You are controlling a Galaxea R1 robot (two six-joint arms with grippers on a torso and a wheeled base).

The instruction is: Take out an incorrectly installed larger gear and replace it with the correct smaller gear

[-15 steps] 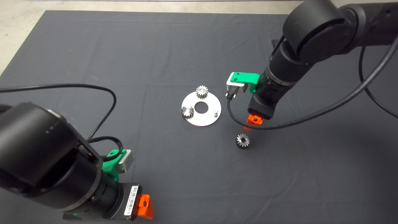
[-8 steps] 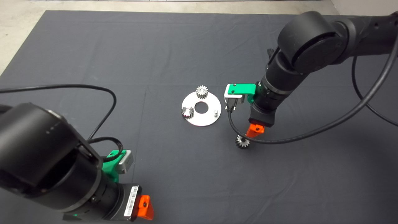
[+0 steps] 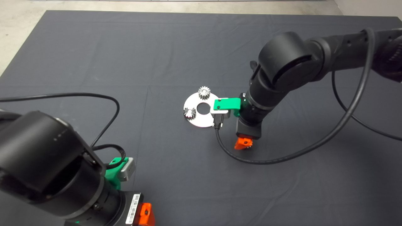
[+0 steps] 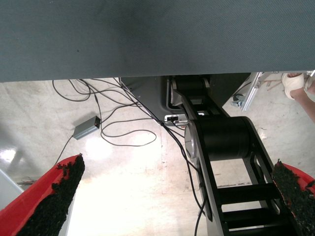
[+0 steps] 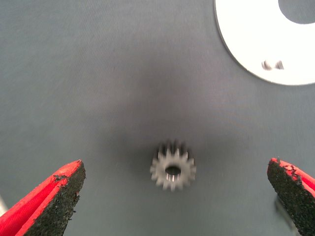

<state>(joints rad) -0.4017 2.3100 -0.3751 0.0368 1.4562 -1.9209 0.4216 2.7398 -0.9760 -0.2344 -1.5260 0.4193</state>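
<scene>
Shows the right tool (image 3: pixel 243 143) low over the dark mat (image 3: pixel 125 56), just beside the near-right edge of the round metal disc (image 3: pixel 201 121); reaches in from the right on its black arm (image 3: pixel 282 69), with a black cable (image 3: pixel 282 157) looping across the mat below it; hides, in the head view, whatever lies directly under it.

Reveals in the right wrist view the two red fingers (image 5: pixel 54 201) spread wide, with nothing gripped; places the smaller gear (image 5: pixel 172 170) between them, flat on the mat with its centre hole facing up, well apart from both pads and touching neither; puts the disc's rim beyond the gear, apart from it, with a small blurred stub (image 5: pixel 272 64) standing on the plate.

Finds two more gears on the disc in the head view: one at the far edge (image 3: pixel 204 92), one at the left edge (image 3: pixel 189 113), either side of the disc's big centre hole; cannot tell from here whether the left one is of another kind.

Leaves the left tool (image 3: pixel 147 214) parked at the lower left edge of the counter; shows in its wrist view the fingers (image 4: pixel 49 201) held wide apart and empty, with floor, loose cables (image 4: pixel 118 123) and a person's shoe (image 4: pixel 295 83) beyond the mat.
</scene>
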